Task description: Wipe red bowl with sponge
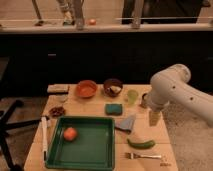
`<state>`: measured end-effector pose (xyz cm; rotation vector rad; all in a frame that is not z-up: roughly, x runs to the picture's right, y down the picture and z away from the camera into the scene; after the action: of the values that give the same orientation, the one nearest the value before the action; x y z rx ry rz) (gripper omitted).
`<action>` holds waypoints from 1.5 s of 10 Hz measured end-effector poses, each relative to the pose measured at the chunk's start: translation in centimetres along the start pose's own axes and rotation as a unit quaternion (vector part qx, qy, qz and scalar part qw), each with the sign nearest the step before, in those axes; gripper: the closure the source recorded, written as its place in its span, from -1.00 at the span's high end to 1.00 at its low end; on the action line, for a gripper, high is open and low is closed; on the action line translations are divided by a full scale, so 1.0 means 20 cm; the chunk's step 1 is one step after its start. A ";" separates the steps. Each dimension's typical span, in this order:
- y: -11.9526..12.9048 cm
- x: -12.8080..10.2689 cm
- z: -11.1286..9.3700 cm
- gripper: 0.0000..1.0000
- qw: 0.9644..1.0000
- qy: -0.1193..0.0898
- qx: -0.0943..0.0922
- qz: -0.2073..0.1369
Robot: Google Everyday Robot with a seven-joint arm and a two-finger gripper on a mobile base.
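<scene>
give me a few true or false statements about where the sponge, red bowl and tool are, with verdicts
1. The sponge lies inside the green tray. False: it lies on the table, between the tray and the bowls.
2. In the picture, the red bowl sits left of the dark brown bowl. True.
3. The tool is touching the sponge. False: it hangs near the table's right edge, apart from the sponge.
4. A round orange-red fruit lies in the green tray. True.
</scene>
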<state>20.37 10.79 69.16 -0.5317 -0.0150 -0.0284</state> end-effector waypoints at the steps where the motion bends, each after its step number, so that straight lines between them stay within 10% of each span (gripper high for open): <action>1: -0.03 -0.07 0.02 0.60 1.000 0.004 0.005 -0.011; 9: -0.29 -0.26 0.46 0.60 0.999 0.024 -0.007 -0.029; 15: -0.29 -0.31 0.48 0.60 0.999 0.028 -0.016 -0.033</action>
<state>14.00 10.67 80.21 -0.5619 0.0222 -0.1071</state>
